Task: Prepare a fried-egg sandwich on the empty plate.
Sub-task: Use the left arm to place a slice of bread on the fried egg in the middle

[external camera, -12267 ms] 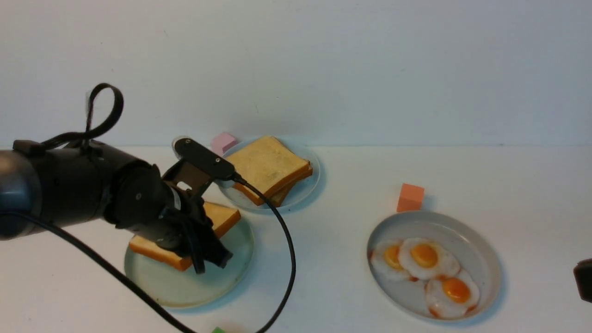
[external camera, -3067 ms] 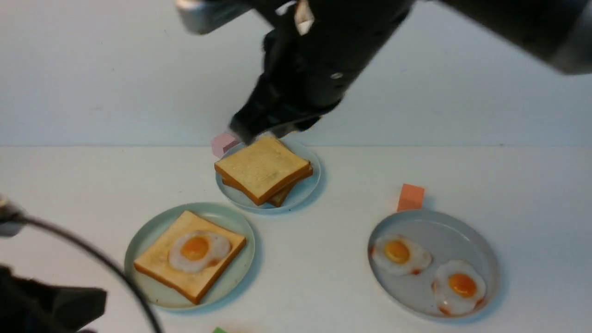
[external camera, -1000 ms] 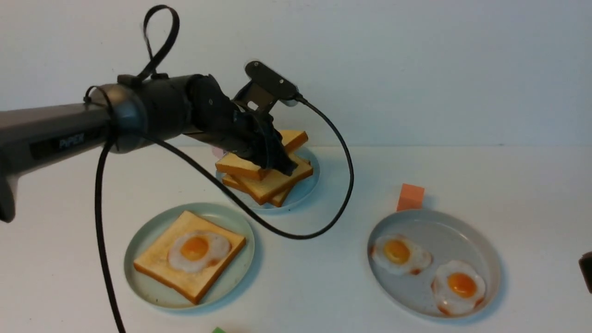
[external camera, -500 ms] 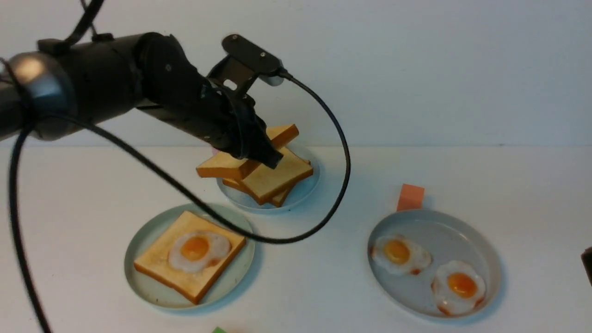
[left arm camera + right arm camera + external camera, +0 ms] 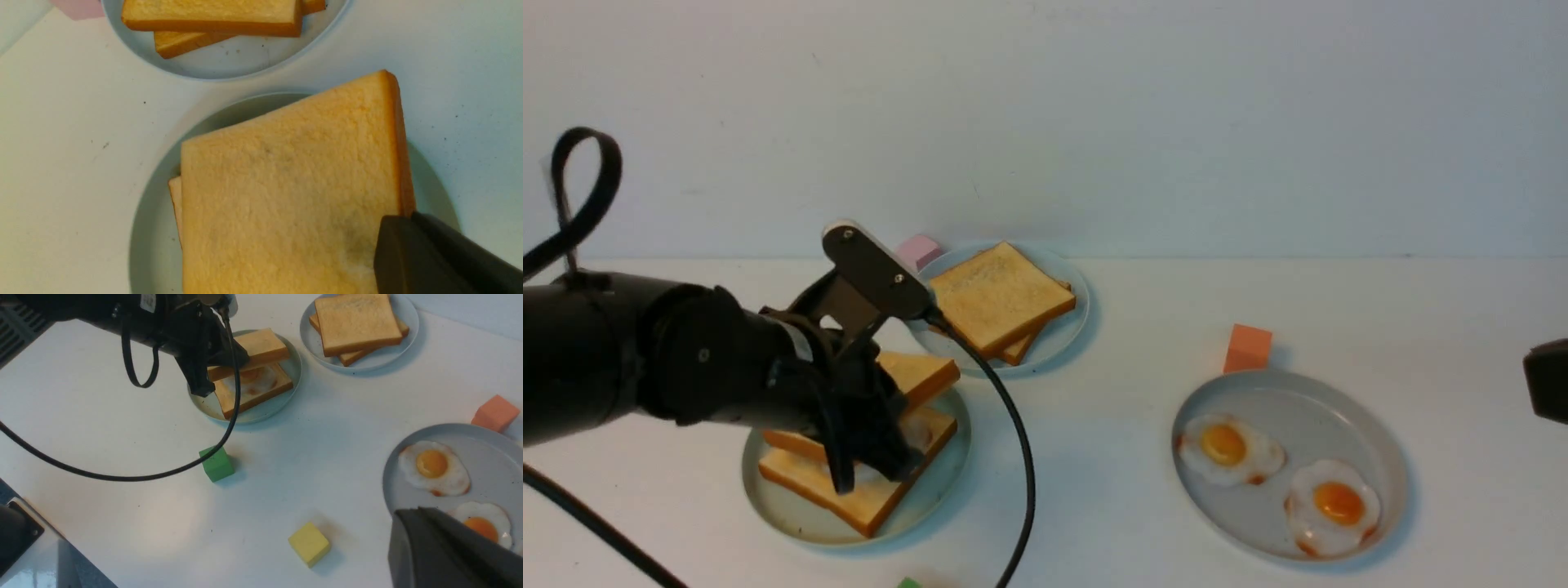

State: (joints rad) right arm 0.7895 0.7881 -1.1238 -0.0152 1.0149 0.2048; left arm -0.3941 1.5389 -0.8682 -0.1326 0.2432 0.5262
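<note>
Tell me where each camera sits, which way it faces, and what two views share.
Front: between the arms, facing forward over the table; shows the left gripper shut on the top toast slice, the right arm at the edge.
Left wrist: on the left arm, looking down on that slice over the mint-green plate; one finger shows.
Right wrist: on the right arm, looking across at the left arm; the slightly open right gripper shows.
Shared: all three show the toast plate.

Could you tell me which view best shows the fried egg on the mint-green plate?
The right wrist view: the fried egg shows between the bottom toast and the top toast in the left gripper. The front view gives only a white sliver; the left wrist view has it hidden under the top toast.
</note>
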